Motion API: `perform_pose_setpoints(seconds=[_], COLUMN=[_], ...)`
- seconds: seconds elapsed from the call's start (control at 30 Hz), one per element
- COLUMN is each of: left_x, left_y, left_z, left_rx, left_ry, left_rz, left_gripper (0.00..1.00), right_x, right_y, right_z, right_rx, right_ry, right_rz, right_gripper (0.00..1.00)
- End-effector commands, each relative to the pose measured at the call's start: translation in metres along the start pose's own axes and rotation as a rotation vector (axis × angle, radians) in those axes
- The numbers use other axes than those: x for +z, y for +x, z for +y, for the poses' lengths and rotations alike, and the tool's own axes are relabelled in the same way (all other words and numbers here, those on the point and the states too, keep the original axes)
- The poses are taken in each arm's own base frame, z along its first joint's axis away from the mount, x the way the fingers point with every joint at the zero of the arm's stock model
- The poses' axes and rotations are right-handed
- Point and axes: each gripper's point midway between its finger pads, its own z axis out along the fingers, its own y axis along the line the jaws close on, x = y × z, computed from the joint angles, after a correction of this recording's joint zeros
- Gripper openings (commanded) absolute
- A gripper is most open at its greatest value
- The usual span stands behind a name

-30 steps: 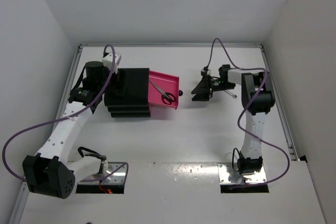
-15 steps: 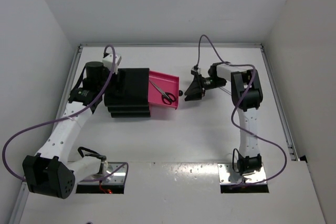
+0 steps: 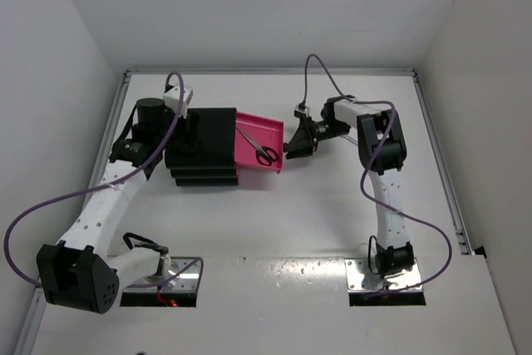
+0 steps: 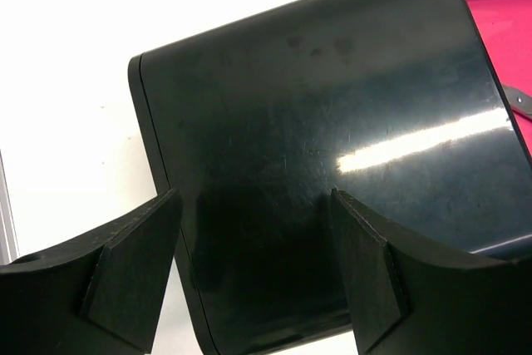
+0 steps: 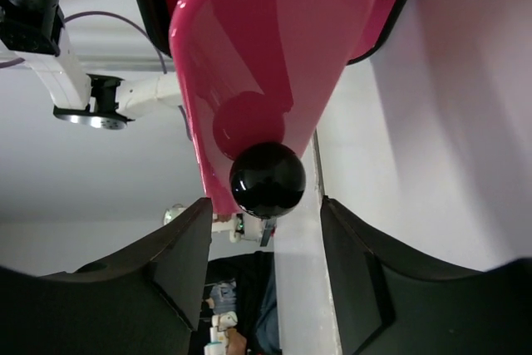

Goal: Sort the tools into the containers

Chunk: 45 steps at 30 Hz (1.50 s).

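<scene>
With jaws of the right gripper (image 5: 264, 209) wide astride the black knob (image 5: 267, 180) of the open pink drawer (image 3: 259, 140) where the scissors (image 3: 264, 152) lie, and those of the left gripper (image 4: 253, 222) spread over the black unit (image 4: 316, 106), risks an off-centre shove jamming it.

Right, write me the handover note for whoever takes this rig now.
Left end effector: open, at the top of the black drawer unit.
Right end effector: open, one finger on each side of the knob of the open pink drawer, not closed on it.
Scissors: lying in that drawer.
Left to do: probably shut the drawer. One other tool, thin and silvery, can be made out on the table under the right arm.
</scene>
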Motion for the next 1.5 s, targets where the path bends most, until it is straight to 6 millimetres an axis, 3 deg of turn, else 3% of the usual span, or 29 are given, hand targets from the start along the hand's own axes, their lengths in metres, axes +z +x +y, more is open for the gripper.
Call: perform_pose_setpoints(seconds=[0.0,0.3,0.4,0.63,0.87,1.03,1.47], left_x=[0.001,0.005,0.007,0.007,0.008,0.008,0.008], left_y=[-0.002,0.005,0.007,0.005,0.01,0.009,0.009], left_z=[0.002,0.003,0.005,0.008,0.008,0.005,0.003], left_rx=[-0.004,-0.004,-0.004,-0.009,-0.009,-0.009,-0.019], left_ry=[-0.003,-0.009,-0.017,-0.026,-0.025,-0.007,0.002], left_rz=[-0.008,0.011,0.021,0.013,0.022,0.02,0.019], left_gripper=[0.78,0.78,0.78,0.78,0.78,0.78,0.78], right_x=[-0.001,0.002,0.002,0.005,0.007,0.006,0.041], right_y=[-0.019,-0.028,-0.033,-0.032,-0.039,-0.047,-0.034], right_z=[0.024,0.024,0.028,0.032,0.066,0.073,0.099], right_rx=[-0.076,-0.099,-0.125,-0.134,-0.242,-0.245,-0.326], right_ry=[-0.115,-0.116,-0.116,-0.118,-0.12,-0.111,-0.07], right_rz=[-0.067,-0.059,-0.059,-0.05,-0.042,-0.034,0.07], right_gripper=[0.54,0.5,0.44,0.16,0.13,0.13,0.11])
